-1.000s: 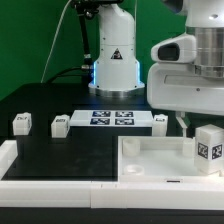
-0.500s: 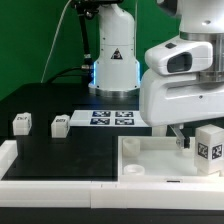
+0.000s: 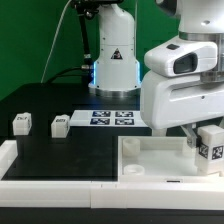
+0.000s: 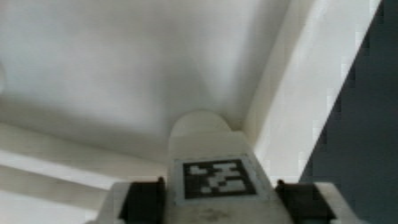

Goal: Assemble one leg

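1. The panel (image 3: pixel 150 152), a white tray-like part with a raised rim, was the only container in the scene. It lay at 5 o'clock of the black table (image 3: pixel 70 150).
2. The leg (image 3: pixel 208 143) stood upright at the panel's 3 o'clock edge. Whether its base touched the panel floor could not be told.
3. The gripper (image 4: pixel 217 200) was closing on the leg. Its fingers (image 4: pixel 146 203) were at the two opposite sides, with no gap showing.
4. Count, exterior view:
   - Four legs were seen: the leg at the gripper, a second leg (image 3: pixel 20 123) at the table's 9 o'clock, a third leg (image 3: pixel 59 125) just toward 3 o'clock from the second, and a fourth leg partly hidden behind the arm's wrist housing. The second and third legs stood apart from each other and well apart from the panel.
   - There was one panel.
   - One marker board (image 3: pixel 112 118) lay flat at 12 o'clock of the panel.
   - One robot base (image 3: pixel 113 60) stood beyond the marker board.
5. Only the exterior view showed the loose legs, the marker board and the base. There the arm's white wrist housing (image 3: pixel 175 90) hid most of the gripper.
6. Only the wrist view showed the fingers flanking the leg, its tagged face toward the camera, and the panel's white surface behind it.
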